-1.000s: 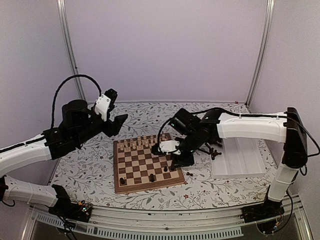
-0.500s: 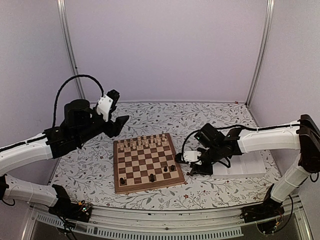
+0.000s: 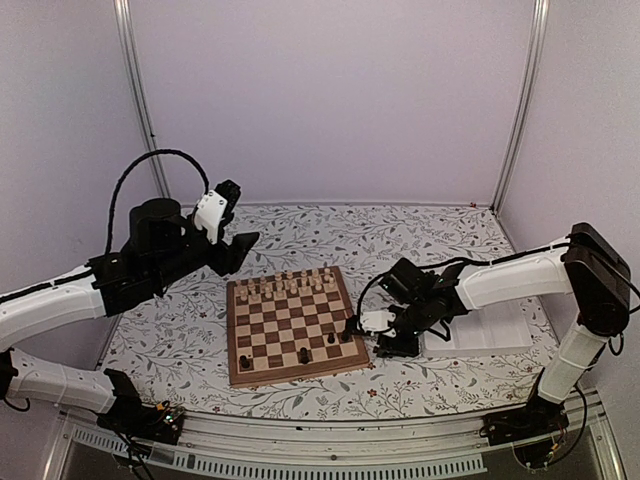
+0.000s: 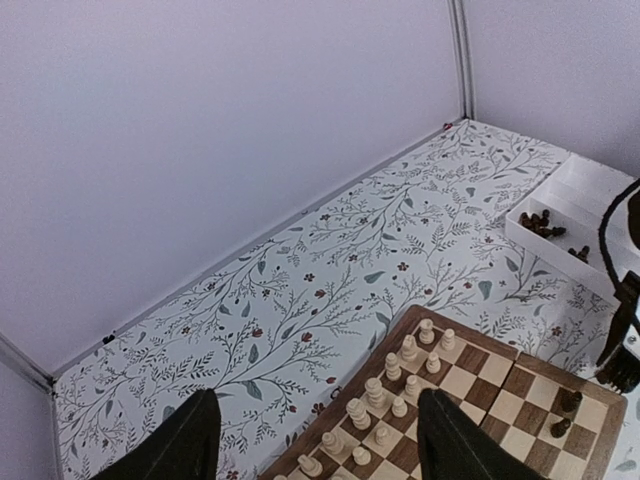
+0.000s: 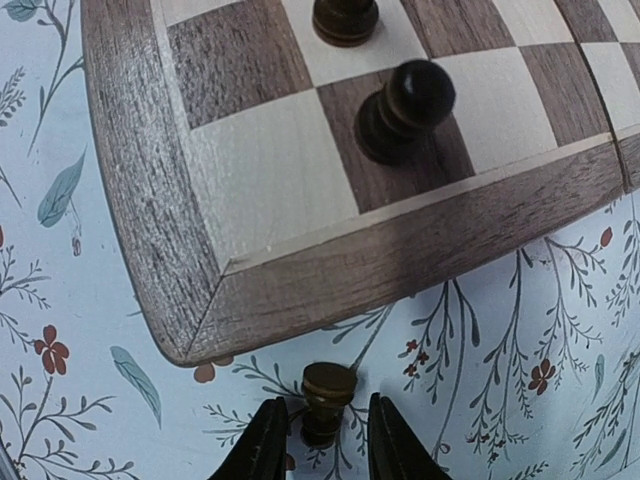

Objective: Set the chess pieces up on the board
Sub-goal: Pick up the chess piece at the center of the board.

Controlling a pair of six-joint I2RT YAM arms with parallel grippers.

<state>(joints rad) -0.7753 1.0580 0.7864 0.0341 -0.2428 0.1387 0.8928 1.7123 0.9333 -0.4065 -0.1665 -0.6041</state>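
The board [image 3: 280, 330] lies mid-table with pale chessmen along its far rows. A few dark chess pieces [image 3: 303, 355] stand on its near rows. In the right wrist view two of them, a pawn [image 5: 405, 105] among them, stand near the board's corner [image 5: 400, 260]. One more dark piece [image 5: 328, 393] lies on the tablecloth just off that corner. My right gripper [image 3: 385, 345] [image 5: 325, 445] is low over it, open, one finger on each side with a thin gap. My left gripper [image 3: 240, 243] [image 4: 315, 440] hangs open and empty above the board's far left.
A white compartment tray [image 3: 480, 318] sits right of the board, and the left wrist view shows several dark pieces [image 4: 540, 222] in it. Flowered cloth covers the table. Walls close the back and both sides.
My right gripper has left the board's right edge, swung right, then settled low off the near right corner. Its jaws have narrowed around the loose dark piece. The left arm barely moved.
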